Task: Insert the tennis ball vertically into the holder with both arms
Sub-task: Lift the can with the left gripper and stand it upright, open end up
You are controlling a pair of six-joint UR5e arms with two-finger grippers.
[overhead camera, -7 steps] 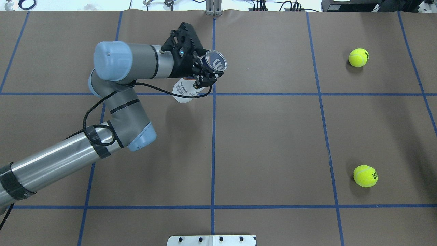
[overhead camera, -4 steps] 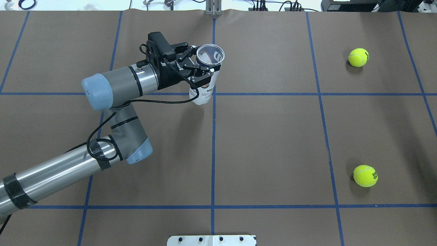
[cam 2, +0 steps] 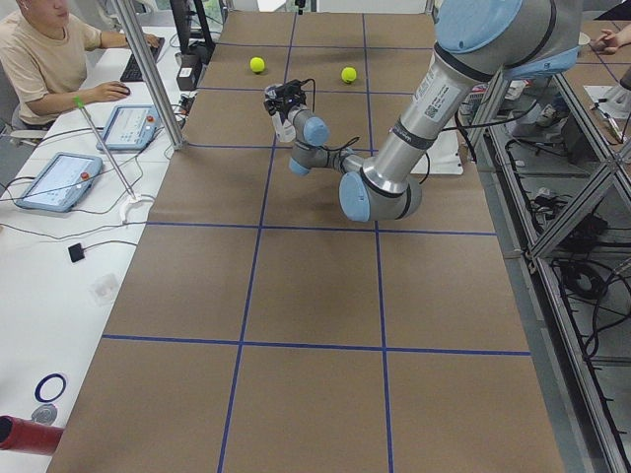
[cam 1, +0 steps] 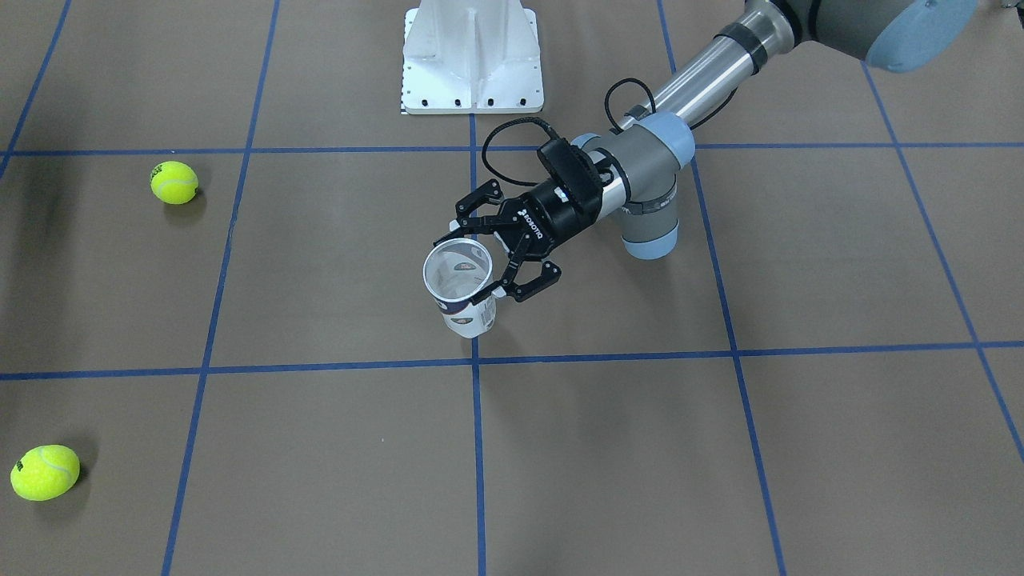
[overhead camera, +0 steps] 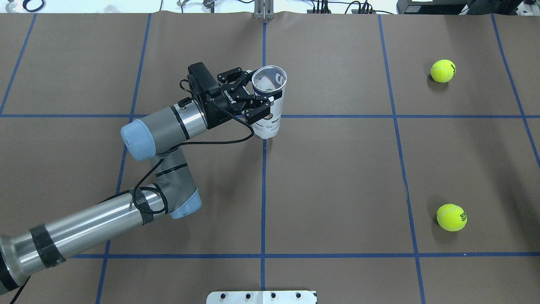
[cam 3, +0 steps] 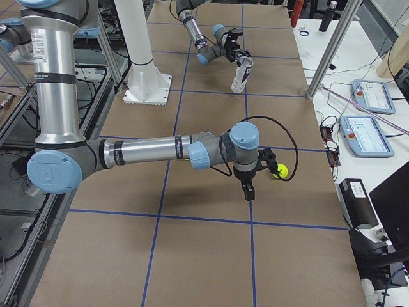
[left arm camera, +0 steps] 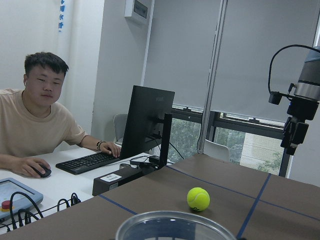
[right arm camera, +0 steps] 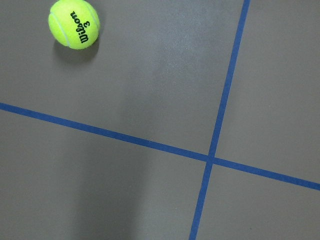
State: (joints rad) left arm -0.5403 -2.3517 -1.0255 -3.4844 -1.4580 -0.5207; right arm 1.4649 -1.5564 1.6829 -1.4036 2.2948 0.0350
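Clear plastic holder [cam 1: 468, 312], front view: left gripper [cam 1: 470, 268] pinches it just under the rim, mouth up, presumably so a ball can drop straight in.

Overhead: holder sits over the centre blue tape line [overhead camera: 263, 190].

Right-side view: right gripper [cam 3: 248, 190] hangs beside a tennis ball [cam 3: 279, 171]; finger spread not readable.

Left arm [cam 2: 414, 118]: large, reaching from upper right to upper centre.
Claw [cam 2: 281, 106]: at the upright holder [cam 2: 285, 128]; you can't judge its grip here.
Tennis ball [cam 2: 257, 64]: near the top edge of the counter [cam 2: 315, 325]; second ball [cam 2: 348, 74] to its right.
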